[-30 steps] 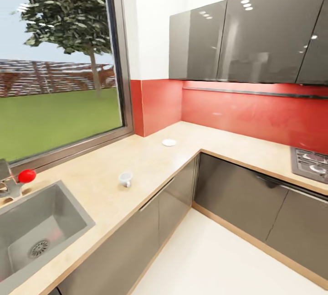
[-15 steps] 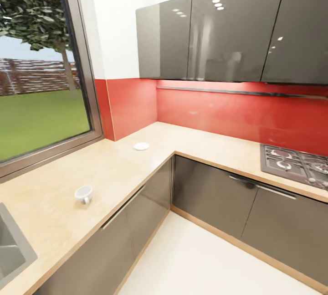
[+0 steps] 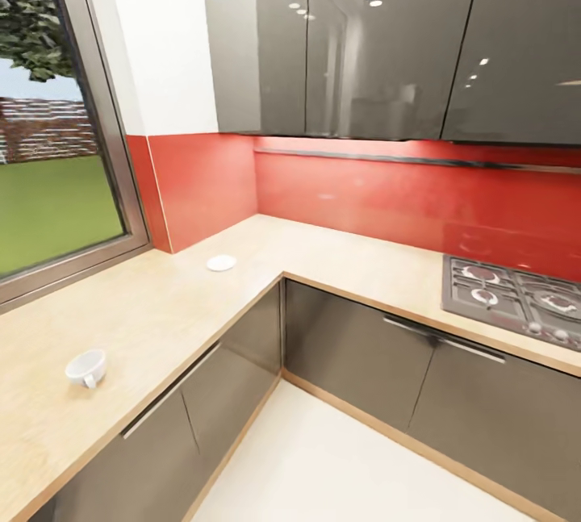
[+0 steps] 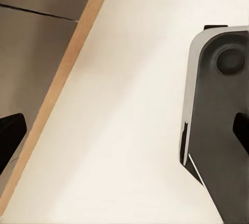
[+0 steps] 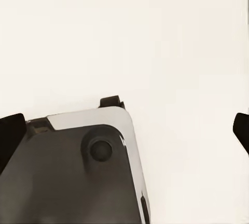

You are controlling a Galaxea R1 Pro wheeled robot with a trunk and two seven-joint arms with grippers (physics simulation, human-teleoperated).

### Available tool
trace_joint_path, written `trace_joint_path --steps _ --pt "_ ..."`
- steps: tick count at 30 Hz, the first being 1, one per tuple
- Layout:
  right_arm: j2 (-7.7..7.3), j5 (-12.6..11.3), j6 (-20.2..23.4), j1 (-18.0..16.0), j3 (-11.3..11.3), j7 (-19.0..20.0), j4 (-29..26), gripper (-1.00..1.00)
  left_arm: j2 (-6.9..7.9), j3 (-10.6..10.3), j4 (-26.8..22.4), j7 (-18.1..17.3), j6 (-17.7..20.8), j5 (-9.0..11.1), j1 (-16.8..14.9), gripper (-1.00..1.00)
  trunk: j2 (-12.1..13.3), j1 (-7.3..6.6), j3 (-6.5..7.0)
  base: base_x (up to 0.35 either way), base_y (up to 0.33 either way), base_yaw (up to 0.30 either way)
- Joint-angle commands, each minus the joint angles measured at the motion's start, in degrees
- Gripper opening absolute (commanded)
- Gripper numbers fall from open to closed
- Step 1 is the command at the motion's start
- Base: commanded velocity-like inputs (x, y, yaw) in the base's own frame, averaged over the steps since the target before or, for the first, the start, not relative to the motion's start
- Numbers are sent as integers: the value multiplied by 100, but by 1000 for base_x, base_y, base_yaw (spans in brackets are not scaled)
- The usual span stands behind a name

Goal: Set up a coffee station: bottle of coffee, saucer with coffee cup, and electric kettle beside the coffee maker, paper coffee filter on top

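Observation:
A white coffee cup (image 3: 85,366) stands upright on the beige countertop (image 3: 161,312), near its front edge at the left. A white saucer (image 3: 221,263) rests flat near the counter's inner corner, well apart from the cup. In the left wrist view my left gripper (image 4: 124,133) hangs open over the pale floor, its dark fingertips (image 4: 10,136) at the picture's edges with nothing between them. My right gripper (image 5: 124,130) is open the same way above the floor. The coffee maker, coffee bottle, filter and kettle are out of view.
A gas hob (image 3: 516,300) is set into the counter at the right. Dark wall cabinets (image 3: 355,46) hang over a red backsplash, and a window (image 3: 48,175) is at the left. Grey base cabinets (image 3: 355,352) line the floor. Part of my grey base (image 4: 220,120) shows below each wrist.
The head camera has swung to the right: the sink and tap have left the picture and more of the hob has come in. Cup and saucer lie where they were on the counter.

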Motion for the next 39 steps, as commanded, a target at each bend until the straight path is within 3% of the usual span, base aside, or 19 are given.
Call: trace_joint_path --steps 1,18,39 --pt "-2 -58 -21 -5 42 26 7 100 -4 45 -7 17 -16 -60 -1 100 -7 4 -15 210 -265 164" --pt "-2 -39 -281 5 49 29 7 100 -4 43 1 17 -17 -60 -1 100 -7 4 -89 191 -272 229" --pt "14 -24 -288 4 73 58 -1 100 13 50 -7 18 -21 -51 -1 100 -7 4 -91 111 -303 9"
